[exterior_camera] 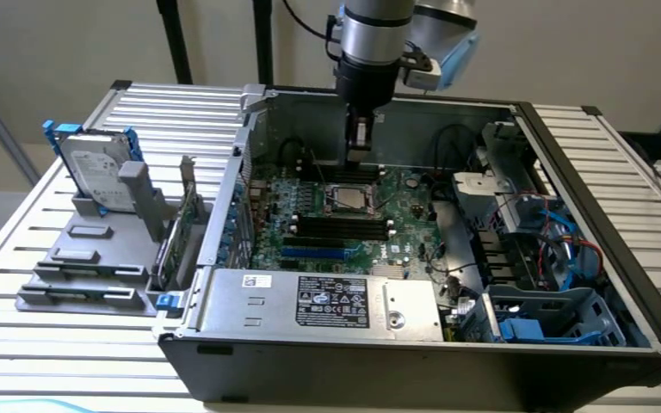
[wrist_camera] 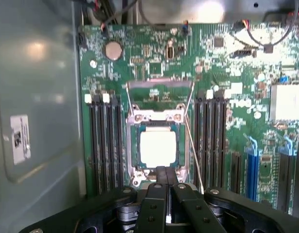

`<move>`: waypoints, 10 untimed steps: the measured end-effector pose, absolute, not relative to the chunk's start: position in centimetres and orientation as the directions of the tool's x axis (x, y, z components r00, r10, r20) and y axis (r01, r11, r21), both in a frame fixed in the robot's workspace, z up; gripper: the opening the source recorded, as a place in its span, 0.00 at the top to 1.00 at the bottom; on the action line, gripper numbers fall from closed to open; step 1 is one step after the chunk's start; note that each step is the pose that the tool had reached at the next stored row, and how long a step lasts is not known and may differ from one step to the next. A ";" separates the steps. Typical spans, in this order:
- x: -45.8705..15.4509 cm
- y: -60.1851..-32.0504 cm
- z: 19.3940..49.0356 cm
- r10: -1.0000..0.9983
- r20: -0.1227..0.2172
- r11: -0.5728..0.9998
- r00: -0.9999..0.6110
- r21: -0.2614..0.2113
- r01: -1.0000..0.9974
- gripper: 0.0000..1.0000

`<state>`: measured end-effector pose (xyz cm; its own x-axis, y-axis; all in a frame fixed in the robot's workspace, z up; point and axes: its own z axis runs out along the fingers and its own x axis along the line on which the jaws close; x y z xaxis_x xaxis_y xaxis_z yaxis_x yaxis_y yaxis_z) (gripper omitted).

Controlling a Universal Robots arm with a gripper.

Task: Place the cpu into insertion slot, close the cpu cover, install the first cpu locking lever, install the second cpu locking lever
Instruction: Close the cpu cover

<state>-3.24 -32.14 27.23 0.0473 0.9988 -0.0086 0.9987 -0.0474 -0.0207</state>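
The gripper (wrist_camera: 164,180) has its fingers pressed together, pinching nothing, with its tips at the slot's (wrist_camera: 134,145) near edge. The cpu (wrist_camera: 158,148) lies flat inside the slot. Past the slot's far edge, the cover (wrist_camera: 160,83) stands swung open, with thin wire levers (wrist_camera: 190,104) running along its 2 sides. Black memory slots (wrist_camera: 104,141) flank the slot on both sides. In the exterior view the gripper (exterior_camera: 357,153) hangs just above the slot (exterior_camera: 348,197).

The power-supply box label (exterior_camera: 333,301), the hard drive label (exterior_camera: 93,170) and a white case-wall sticker (wrist_camera: 20,138) are carrying print; none is legible.
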 end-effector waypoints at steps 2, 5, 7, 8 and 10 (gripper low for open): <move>-2.3 -32.1 27.4 0.999 -0.008 -0.047 0.047 -0.021 0.999 0.89; -1.0 -32.1 27.6 0.999 -0.008 -0.047 0.047 -0.022 0.999 0.89; 0.0 -32.1 27.7 0.999 -0.007 -0.047 0.047 -0.023 0.999 0.89; 0.4 -32.1 27.8 0.999 -0.007 -0.048 0.047 -0.023 0.999 0.89; 1.3 -32.1 27.8 0.999 -0.006 -0.048 0.047 -0.023 0.999 0.89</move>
<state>1.30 -32.14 27.77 0.0474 0.9989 -0.0057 0.9986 -0.0475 -0.0229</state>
